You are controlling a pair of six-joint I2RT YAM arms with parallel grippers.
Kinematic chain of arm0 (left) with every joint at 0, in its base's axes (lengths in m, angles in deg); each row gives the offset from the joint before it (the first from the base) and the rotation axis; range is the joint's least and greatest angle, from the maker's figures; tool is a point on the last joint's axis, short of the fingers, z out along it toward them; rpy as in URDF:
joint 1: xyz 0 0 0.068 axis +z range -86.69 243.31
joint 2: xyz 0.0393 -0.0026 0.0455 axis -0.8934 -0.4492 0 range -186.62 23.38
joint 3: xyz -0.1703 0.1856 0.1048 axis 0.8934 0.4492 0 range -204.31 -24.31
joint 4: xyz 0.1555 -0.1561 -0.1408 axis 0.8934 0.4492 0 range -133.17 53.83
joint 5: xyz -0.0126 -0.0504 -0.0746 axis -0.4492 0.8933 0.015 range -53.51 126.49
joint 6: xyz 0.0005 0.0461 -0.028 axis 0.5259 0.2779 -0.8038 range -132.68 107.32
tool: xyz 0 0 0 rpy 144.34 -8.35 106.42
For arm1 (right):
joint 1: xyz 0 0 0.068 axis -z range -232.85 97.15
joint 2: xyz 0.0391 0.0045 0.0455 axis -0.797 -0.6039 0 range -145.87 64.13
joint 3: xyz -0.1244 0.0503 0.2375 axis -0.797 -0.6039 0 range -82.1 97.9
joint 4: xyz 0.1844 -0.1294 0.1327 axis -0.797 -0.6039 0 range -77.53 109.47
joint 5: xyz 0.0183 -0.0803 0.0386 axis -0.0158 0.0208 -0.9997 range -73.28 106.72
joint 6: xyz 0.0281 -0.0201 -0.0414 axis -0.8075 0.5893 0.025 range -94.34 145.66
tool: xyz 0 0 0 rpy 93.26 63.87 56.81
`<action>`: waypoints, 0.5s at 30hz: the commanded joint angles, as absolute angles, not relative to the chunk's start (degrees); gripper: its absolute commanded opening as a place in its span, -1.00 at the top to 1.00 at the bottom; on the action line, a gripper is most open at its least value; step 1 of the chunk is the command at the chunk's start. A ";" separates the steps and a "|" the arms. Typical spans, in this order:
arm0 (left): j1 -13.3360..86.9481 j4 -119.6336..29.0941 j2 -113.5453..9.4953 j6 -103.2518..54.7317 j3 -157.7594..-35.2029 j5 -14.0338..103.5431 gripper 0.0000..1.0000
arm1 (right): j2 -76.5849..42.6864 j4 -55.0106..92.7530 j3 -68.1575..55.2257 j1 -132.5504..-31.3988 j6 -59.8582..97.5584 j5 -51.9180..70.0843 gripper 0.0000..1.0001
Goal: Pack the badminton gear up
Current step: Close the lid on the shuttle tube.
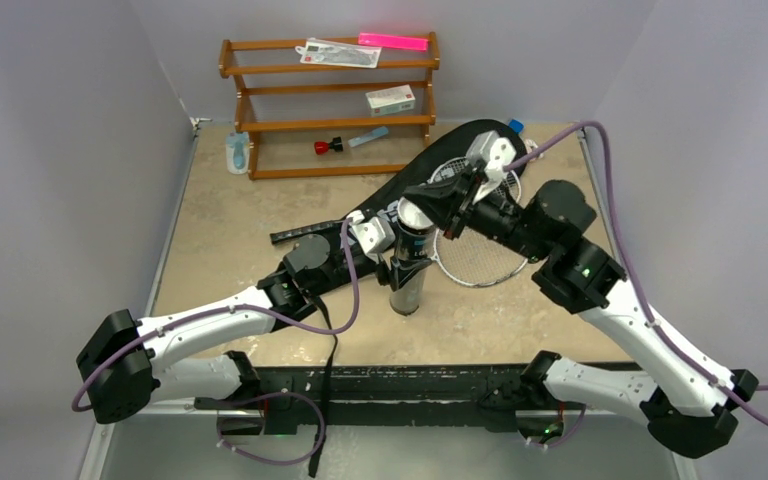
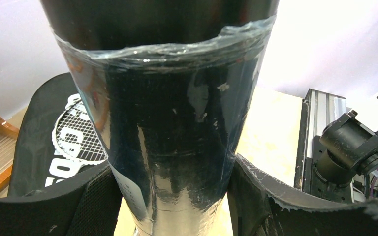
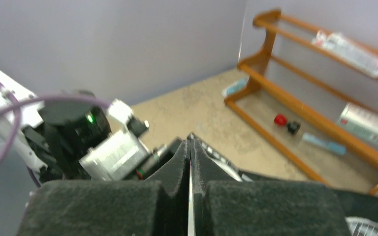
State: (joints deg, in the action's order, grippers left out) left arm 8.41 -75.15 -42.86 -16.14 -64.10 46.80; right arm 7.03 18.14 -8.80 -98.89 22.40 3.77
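Note:
The dark tube stands upright on the table's middle. My left gripper is shut on its side. In the left wrist view the glossy tube fills the frame between both pads. My right gripper hovers right at the tube's top, jaws pressed together. In its own view the right gripper shows only a thin pale sliver in the seam, and I cannot tell what that is. Behind the tube, a silver-framed racket lies across the long black bag. Its strings show on the bag.
A brown wooden rack stands against the back wall, also seen as the rack. It carries a pink strip and a small white box; a red item lies on the table under it. A pale blue object lies left of it.

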 commanded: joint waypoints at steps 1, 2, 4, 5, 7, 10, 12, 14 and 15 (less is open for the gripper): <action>8.20 -75.69 -42.54 -17.01 -66.30 48.00 -0.05 | 6.71 18.63 -15.66 -98.72 20.00 4.81 1.00; 8.20 -75.70 -42.58 -16.95 -66.32 48.07 -0.05 | 6.16 17.62 -15.57 -98.70 19.05 4.70 1.00; 8.20 -75.69 -42.79 -16.77 -66.41 48.17 -0.05 | 4.41 13.91 -12.58 -98.68 19.35 4.86 1.00; 8.20 -75.69 -42.92 -16.73 -66.48 48.20 -0.05 | 3.75 12.10 -10.43 -98.69 19.79 4.97 1.00; 8.20 -75.60 -43.05 -16.64 -66.58 48.27 -0.05 | 3.43 10.58 -6.91 -98.70 20.73 5.11 1.00; 8.20 -75.64 -43.06 -16.55 -66.52 48.18 -0.05 | 3.80 10.62 -2.76 -98.72 21.71 4.97 1.00; 8.20 -75.58 -42.93 -16.63 -66.51 48.18 -0.05 | 3.63 9.63 -0.17 -98.71 22.39 4.93 1.00; 8.20 -75.31 -42.81 -16.71 -66.47 48.10 -0.05 | 4.25 9.36 -0.26 -98.71 22.43 5.83 1.00; 8.20 -75.17 -42.60 -16.66 -66.44 48.02 -0.05 | 5.00 9.85 -1.37 -98.72 22.41 6.69 0.98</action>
